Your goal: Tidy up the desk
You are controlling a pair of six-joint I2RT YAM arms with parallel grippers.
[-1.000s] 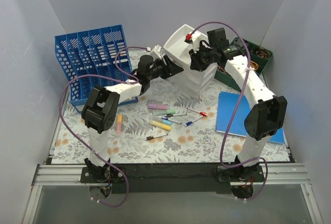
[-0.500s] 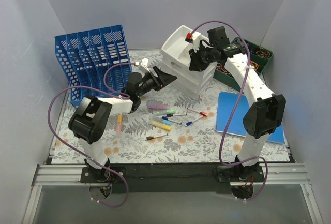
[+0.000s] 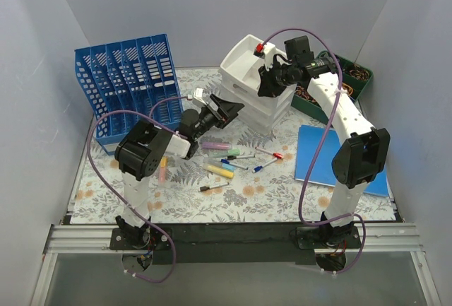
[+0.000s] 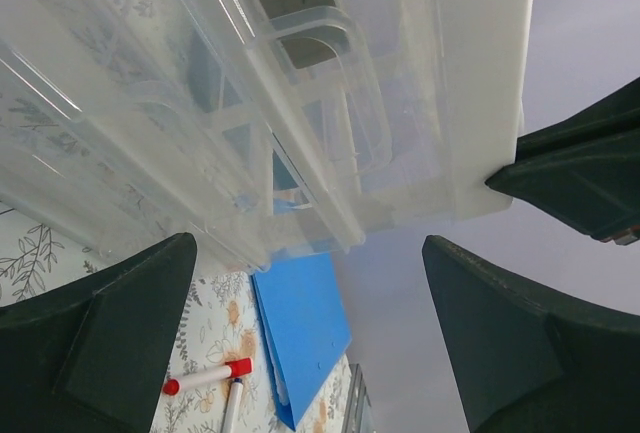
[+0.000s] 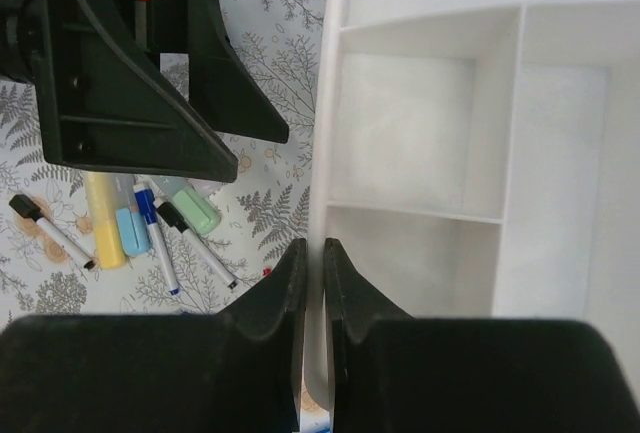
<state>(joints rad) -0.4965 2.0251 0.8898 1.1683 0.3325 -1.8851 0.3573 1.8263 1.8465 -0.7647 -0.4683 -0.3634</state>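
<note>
On the fern-print desk (image 3: 275, 193) a white drawer stack (image 3: 267, 112) stands at the back. A white compartment tray (image 3: 241, 57) rests tilted on top of it. My right gripper (image 3: 263, 85) is shut on the tray's front wall, one finger on each side (image 5: 313, 251). My left gripper (image 3: 223, 110) hangs open just left of the stack, with nothing between its fingers (image 4: 308, 253). Its wrist view looks across at the stack's translucent drawers (image 4: 250, 103). Several markers and highlighters (image 3: 227, 162) lie loose mid-desk.
A blue file rack (image 3: 131, 83) stands at the back left. A green bin (image 3: 355, 74) with small items sits at the back right. A blue notebook (image 3: 319, 154) lies flat on the right. A red-capped marker (image 4: 205, 377) lies near it.
My left gripper has opened wide and drawn back down and left from the tray, and its elbow has swung. The right arm and the tray have stayed put.
</note>
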